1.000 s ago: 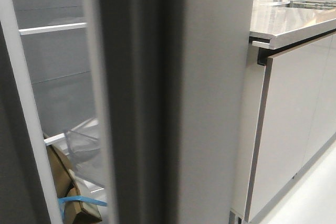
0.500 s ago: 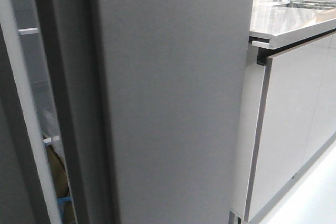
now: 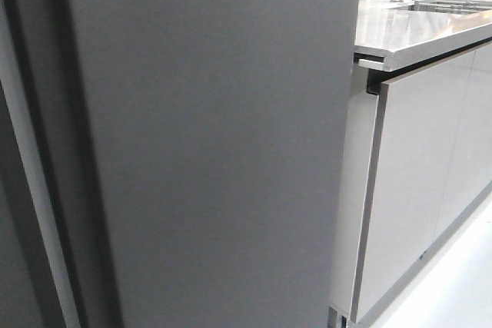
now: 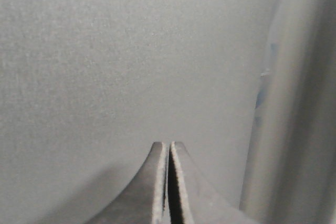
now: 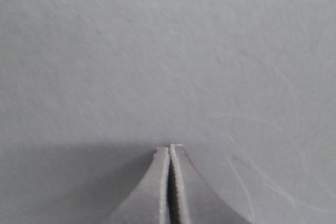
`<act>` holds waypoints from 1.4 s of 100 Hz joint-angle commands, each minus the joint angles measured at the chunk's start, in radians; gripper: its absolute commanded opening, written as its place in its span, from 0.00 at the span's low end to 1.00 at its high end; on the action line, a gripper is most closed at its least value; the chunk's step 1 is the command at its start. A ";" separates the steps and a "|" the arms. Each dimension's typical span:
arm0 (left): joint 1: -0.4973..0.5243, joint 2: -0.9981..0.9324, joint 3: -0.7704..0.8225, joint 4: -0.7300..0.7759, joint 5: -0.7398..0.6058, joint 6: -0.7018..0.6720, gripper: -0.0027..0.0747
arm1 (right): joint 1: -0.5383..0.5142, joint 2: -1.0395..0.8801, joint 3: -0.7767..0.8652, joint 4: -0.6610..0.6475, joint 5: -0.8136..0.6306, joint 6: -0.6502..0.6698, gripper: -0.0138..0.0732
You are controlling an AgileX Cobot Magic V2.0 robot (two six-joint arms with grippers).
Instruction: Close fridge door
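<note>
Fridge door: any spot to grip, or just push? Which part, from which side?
Nothing to grip: the fridge door shows a flat, handleless matte face. Push instead, from the outer side, shut left gripper and right gripper tips against the face, toward the edge away from the cabinet.

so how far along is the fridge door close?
Mostly done: the matte dark-grey fridge door covers most of the front view, no interior showing. In hand: the left tool and right tool, both shut, point at its face, apparently pressing it. Left: a dark seam at the door's left edge; whether it has seated fully, I can't tell.
</note>
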 commanded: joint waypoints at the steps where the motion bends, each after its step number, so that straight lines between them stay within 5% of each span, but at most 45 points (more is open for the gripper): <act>1: -0.008 0.019 0.028 -0.002 -0.077 -0.004 0.01 | 0.001 0.004 -0.048 0.000 -0.067 0.007 0.07; 39: -0.008 0.019 0.028 -0.002 -0.077 -0.004 0.01 | -0.032 0.031 -0.057 0.000 -0.063 0.007 0.07; 62: -0.008 0.019 0.028 -0.002 -0.077 -0.004 0.01 | -0.073 -0.039 -0.018 -0.030 0.057 0.005 0.07; 93: -0.008 0.019 0.028 -0.002 -0.077 -0.004 0.01 | -0.184 -0.300 0.272 -0.047 -0.067 0.005 0.07; 140: -0.008 0.019 0.028 -0.002 -0.077 -0.004 0.01 | -0.415 -0.782 0.709 -0.039 -0.070 0.005 0.07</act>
